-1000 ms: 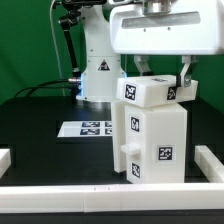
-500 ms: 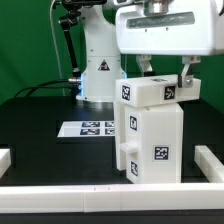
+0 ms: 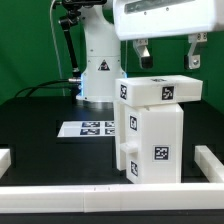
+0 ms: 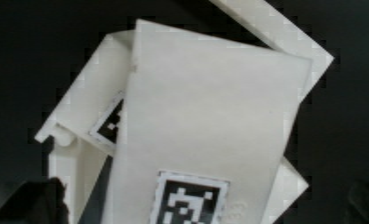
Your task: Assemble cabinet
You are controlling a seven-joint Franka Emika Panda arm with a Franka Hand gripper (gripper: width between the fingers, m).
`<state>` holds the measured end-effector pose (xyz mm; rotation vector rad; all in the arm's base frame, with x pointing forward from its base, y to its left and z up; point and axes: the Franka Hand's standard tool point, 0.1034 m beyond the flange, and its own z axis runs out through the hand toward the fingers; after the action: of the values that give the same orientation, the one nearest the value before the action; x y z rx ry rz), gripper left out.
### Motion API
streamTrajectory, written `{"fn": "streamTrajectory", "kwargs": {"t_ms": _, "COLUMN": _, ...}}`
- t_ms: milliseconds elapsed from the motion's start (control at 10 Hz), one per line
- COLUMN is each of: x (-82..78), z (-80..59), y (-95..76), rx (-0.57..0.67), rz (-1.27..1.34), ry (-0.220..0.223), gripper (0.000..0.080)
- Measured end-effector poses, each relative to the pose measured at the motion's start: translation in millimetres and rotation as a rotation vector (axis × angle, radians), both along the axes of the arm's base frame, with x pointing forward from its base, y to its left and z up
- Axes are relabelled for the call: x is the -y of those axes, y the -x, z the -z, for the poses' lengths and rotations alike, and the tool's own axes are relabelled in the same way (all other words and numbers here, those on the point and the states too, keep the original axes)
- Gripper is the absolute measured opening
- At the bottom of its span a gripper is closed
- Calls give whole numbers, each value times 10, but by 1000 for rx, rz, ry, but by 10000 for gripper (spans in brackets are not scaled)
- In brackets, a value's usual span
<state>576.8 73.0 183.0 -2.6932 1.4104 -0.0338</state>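
The white plastic box-shaped cabinet (image 3: 152, 130), built of tagged panels and blocks, stands upright on the black surface (image 3: 40, 125) toward the exterior view's right. Its top block (image 3: 160, 92) lies across the body and overhangs it toward the exterior view's right. In my judgement that overhang is the main risk: if the block only rests there and is not seated, a light knock from a descending finger could push it askew or tip it off. How well it is seated, the pictures do not show. The wrist view shows the long white top face (image 4: 207, 130) running slantwise, so a new grasp taken without squaring up might catch one edge only and twist the block.

The end effector (image 3: 168, 52) hangs above the block, its two silver fingers spread wide and clear of it, grasping nothing.

The surface is matt black and bordered by a low white rim (image 3: 110, 196). The marker board (image 3: 88, 128) lies flat behind the cabinet, near the white robot base (image 3: 98, 70). A green backdrop (image 3: 25, 45) closes the room behind, with dark cables (image 3: 66, 40) hanging beside the base.
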Motion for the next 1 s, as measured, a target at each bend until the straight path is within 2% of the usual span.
{"fn": "streamTrajectory", "kwargs": {"t_ms": 200, "x": -5, "z": 6, "y": 2, "rx": -1, "rz": -7, "ry": 1, "gripper": 796}}
{"fn": "streamTrajectory", "kwargs": {"t_ms": 400, "x": -23, "z": 21, "y": -28, "rx": 18, "rz": -284, "ry": 41, "gripper": 796}}
{"fn": "streamTrajectory", "kwargs": {"t_ms": 800, "x": -104, "z": -7, "y": -66, "rx": 38, "rz": -742, "ry": 61, "gripper": 796}}
{"fn": "streamTrajectory", "kwargs": {"t_ms": 1000, "x": -120, "z": -13, "y": -73, "rx": 45, "rz": -851, "ry": 69, "gripper": 796}}
